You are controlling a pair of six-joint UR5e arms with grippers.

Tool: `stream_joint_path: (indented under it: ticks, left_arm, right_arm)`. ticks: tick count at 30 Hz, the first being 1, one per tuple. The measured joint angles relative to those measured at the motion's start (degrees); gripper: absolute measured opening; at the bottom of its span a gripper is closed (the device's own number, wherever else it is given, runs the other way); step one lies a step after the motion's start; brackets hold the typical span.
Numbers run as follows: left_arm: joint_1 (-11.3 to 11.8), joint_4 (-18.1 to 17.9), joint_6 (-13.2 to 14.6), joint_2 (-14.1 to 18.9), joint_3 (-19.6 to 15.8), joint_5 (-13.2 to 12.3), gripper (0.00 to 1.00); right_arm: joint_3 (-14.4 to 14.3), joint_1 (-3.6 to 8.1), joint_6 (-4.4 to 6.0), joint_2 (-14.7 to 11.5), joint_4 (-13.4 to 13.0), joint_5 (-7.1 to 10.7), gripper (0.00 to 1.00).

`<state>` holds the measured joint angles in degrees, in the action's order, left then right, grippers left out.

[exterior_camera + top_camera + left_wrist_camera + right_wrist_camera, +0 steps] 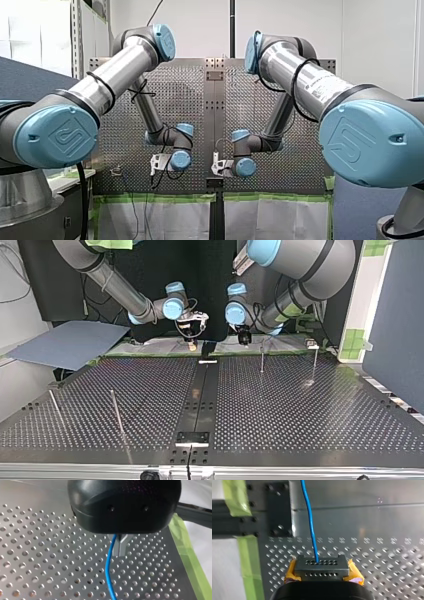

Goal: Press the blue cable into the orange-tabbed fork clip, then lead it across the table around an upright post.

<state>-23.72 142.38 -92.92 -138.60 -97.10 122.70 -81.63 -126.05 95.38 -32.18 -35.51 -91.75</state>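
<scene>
In the left wrist view my left gripper [117, 545], black with metal fingers, is shut on the blue cable [108, 572], which runs away from it just above the perforated table [37, 562]. In the right wrist view my right gripper [319, 563], with yellow pads, is shut on the blue cable [309, 517], which leads straight ahead. Both grippers hang close together at the table's edge: left gripper [244, 340], right gripper [191, 344]. A small fixture [312, 344] stands beside my left gripper; its colour does not show. Thin upright posts [262, 359] [315, 362] stand near it.
Two more upright posts [116, 412] [55, 407] stand at the top view's left. A black centre strip [200, 395] splits the table. Green tape [190, 555] lines the table's edge. A grey-blue board [70, 342] lies off the table at the top view's left.
</scene>
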Motion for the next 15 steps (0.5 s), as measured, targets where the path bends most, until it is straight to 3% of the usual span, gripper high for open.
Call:
stream_joint_path:
  ticks: [5, 15]
  left_arm:
    - [-1.71, 1.43, -0.65, 2.08, -0.01, 1.64, 0.0]
    - [-6.32, 1.33, -3.83, 7.27, 0.04, 2.32, 0.0]
  right_arm:
    - [0.05, 0.13, -0.32, -2.2, 2.23, -1.28, 0.0]
    - [0.04, 0.18, 0.19, -8.04, 8.08, -1.3, 0.0]
